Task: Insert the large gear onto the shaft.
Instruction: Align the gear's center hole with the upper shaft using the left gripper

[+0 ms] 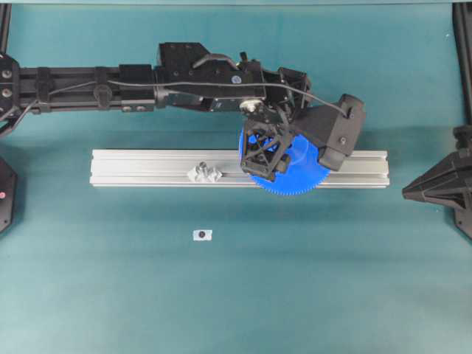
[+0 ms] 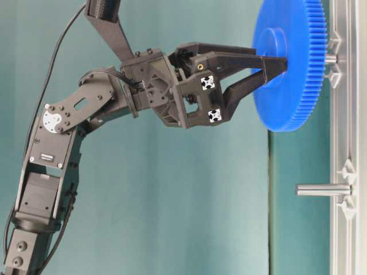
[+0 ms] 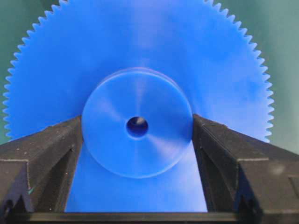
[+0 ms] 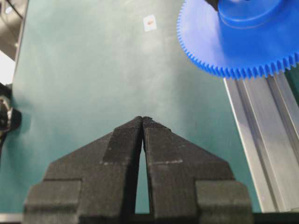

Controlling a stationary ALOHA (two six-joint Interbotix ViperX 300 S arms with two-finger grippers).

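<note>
Going left to right in the overhead: the left arm stretches in from 9 o'clock, and out on the teal mat at about 7 o'clock of the gear lies a small white tag (image 1: pixel 202 234). On the rail (image 1: pixel 133 168) sits the spare pin (image 1: pixel 201 167) on its clear winged base, bare. Further right, the left gripper (image 3: pixel 137 128) has the gear (image 1: pixel 302 173) over the rail.

Its fingers (image 3: pixel 51 149) pinch the gear's raised hub from 9 and 3 o'clock rather than the rim, which I'd guess keeps the centre hole clear and the disc square to the shaft (image 2: pixel 331 58). The table-level view shows a shaft tip poking out between gear and rail, so the gear looks lined up on it, maybe partly threaded on, not seated against the base yet.

The right gripper (image 4: pixel 142 122) is parked at 3 o'clock, fingers pressed together, holding nothing, just staying out of the way.

Materials: the gear is glossy bright-blue plastic with fine, even teeth and a smooth round hub; the rail is ribbed, brushed aluminium; the pins are plain grey metal; the fingers are matte black, layered-looking.
</note>
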